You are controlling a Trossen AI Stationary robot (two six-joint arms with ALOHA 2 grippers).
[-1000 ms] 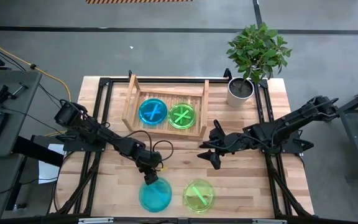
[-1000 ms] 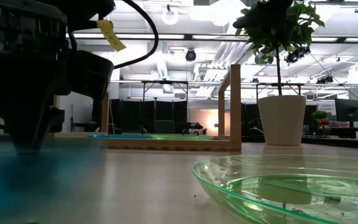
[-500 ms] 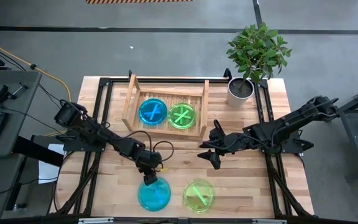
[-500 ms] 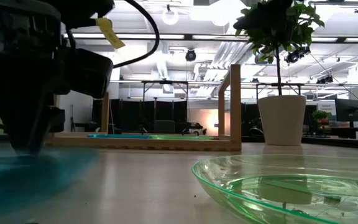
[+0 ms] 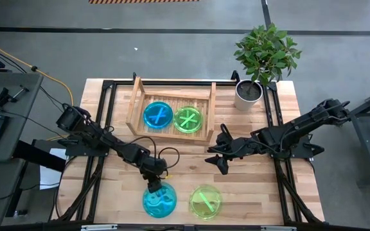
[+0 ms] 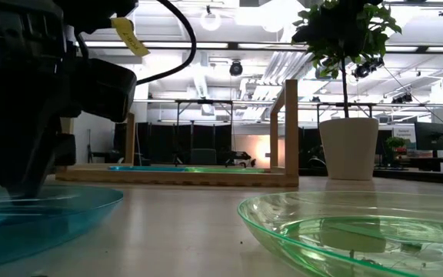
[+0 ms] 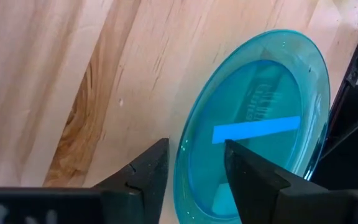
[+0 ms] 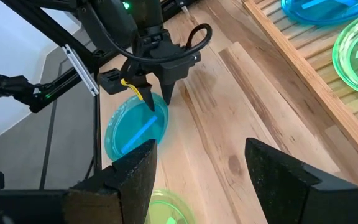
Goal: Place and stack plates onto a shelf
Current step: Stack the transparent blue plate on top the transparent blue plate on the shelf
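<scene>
Your left gripper [image 5: 153, 190] is down at the rim of the loose blue plate [image 5: 160, 200] near the table's [image 5: 249, 186] front edge; in the left wrist view its fingers [image 7: 148, 169] straddle that rim [image 7: 182, 146] with gaps either side, so parted, not clamped. The plate lies flat on the wood. Just beside it sits one loose green plate [image 5: 205, 200], apart from it. Your right gripper [image 5: 218, 154] hovers mid-table, right of the shelf [image 5: 133, 106], fingers spread, holding nothing. Count: more than four plates in view, some blue, some green. On the shelf: one blue [image 5: 157, 115] stack and one green [image 5: 188, 119] stack, side by side. One potted plant [image 5: 262, 58] at the back right corner
</scene>
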